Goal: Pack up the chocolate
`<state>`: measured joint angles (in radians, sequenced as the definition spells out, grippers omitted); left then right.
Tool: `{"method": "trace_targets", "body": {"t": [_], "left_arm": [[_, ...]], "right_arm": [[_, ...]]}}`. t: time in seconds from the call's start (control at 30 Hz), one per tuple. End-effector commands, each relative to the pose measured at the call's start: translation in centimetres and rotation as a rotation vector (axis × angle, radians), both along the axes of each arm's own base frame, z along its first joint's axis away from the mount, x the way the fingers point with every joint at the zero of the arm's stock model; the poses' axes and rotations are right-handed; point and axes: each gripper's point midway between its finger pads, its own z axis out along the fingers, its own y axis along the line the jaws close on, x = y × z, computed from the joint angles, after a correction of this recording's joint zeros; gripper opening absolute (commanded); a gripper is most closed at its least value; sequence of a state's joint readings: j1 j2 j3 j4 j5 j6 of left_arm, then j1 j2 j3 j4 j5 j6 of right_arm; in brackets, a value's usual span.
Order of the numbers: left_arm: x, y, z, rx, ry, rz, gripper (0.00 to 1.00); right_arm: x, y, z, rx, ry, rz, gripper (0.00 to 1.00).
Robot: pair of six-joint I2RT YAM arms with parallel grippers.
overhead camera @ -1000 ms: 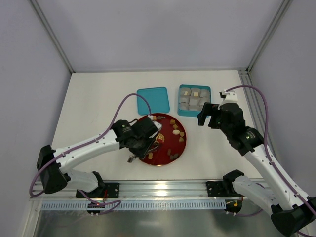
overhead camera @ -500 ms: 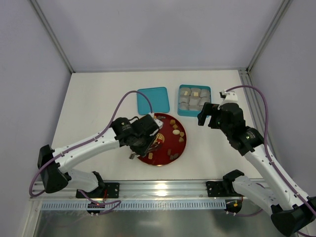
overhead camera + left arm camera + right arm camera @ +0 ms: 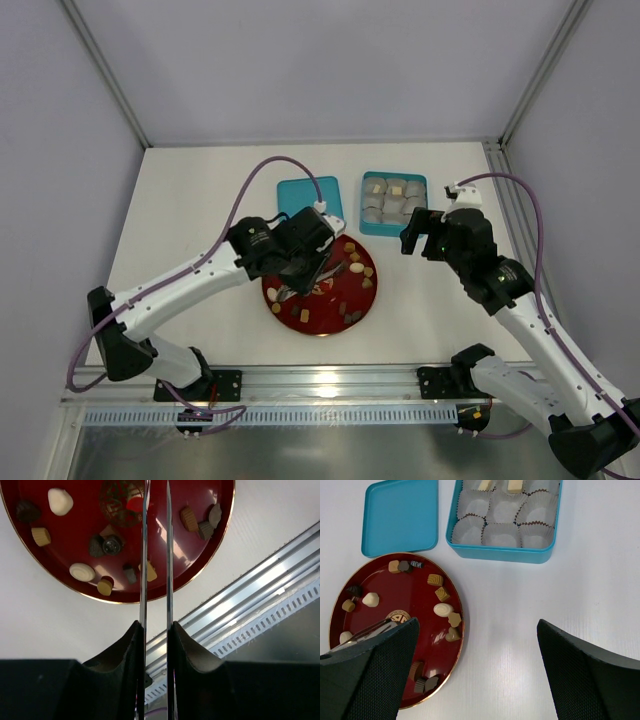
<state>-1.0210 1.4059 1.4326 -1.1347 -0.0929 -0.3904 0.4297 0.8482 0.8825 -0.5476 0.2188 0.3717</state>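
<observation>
1. Your left pincer (image 3: 156,510) is holding its two long thin blades almost parallel, with only a slim gap between them. The tips are running out of the wrist view, so I cannot tell whether they are pinching anything.
2. Directly beneath those blades the red plate (image 3: 200,565) is lying on the desk (image 3: 60,625). The chocolate (image 3: 60,501) is sitting scattered across it on both sides of the blades, in dark, tan and cream pieces. The narrow gap is probably suiting such small pieces.
3. Your right pincer (image 3: 477,675) is hanging wide open and gripping nothing. It is standing off to the plate's right, likely leaving room for the left arm.
4. Just ahead of that right pincer the teal box (image 3: 502,555) is waiting. Its lid (image 3: 400,515) is lying apart to its left, so the paper cups (image 3: 502,507) are standing exposed for filling.
5. A few far cups are already carrying pieces and most are showing empty, so you are looking at an early stage of packing.
</observation>
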Motion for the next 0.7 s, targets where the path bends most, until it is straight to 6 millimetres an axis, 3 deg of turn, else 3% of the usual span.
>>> {"method": "trace_targets", "body": {"t": [0.0,0.13,0.17,0.27,0.3,0.33,0.4,0.43,0.53,0.67], "left_arm": [[2.7,-2.6,2.8,-0.050,-0.104,-0.012,0.18],[5.7,-5.6,3.5,-0.070,-0.173,-0.032,0.18],[6.8,-6.6,4.6,-0.104,-0.210,-0.028,0.17],[9.9,-8.8,4.3,-0.108,-0.256,-0.023,0.15],[11.0,-9.7,5.5,-0.137,-0.291,-0.028,0.15],[12.1,-10.6,4.8,-0.130,-0.297,-0.026,0.15],[14.1,-12.3,6.3,-0.184,-0.354,-0.013,0.16],[15.0,-13.2,5.0,-0.172,-0.348,-0.021,0.15],[17.5,-15.4,6.2,-0.235,-0.404,-0.017,0.15],[20.8,-18.4,4.7,-0.266,-0.446,-0.013,0.16]], "right_arm": [[0.4,-0.1,1.4,0.020,-0.045,-0.014,1.00],[0.5,0.0,1.9,0.023,-0.054,-0.012,1.00],[0.5,0.0,2.0,0.025,-0.058,-0.012,1.00],[0.6,0.0,2.3,0.022,-0.062,-0.013,1.00],[0.6,-0.1,2.4,0.023,-0.063,-0.013,1.00],[0.6,-0.1,2.6,0.024,-0.069,-0.016,1.00],[0.5,-0.3,2.8,0.022,-0.071,-0.019,1.00],[0.5,-0.2,3.2,0.024,-0.079,-0.017,1.00],[0.3,-0.7,3.6,0.015,-0.083,-0.036,1.00],[-0.2,-2.0,5.1,0.009,-0.124,-0.087,1.00]]}}
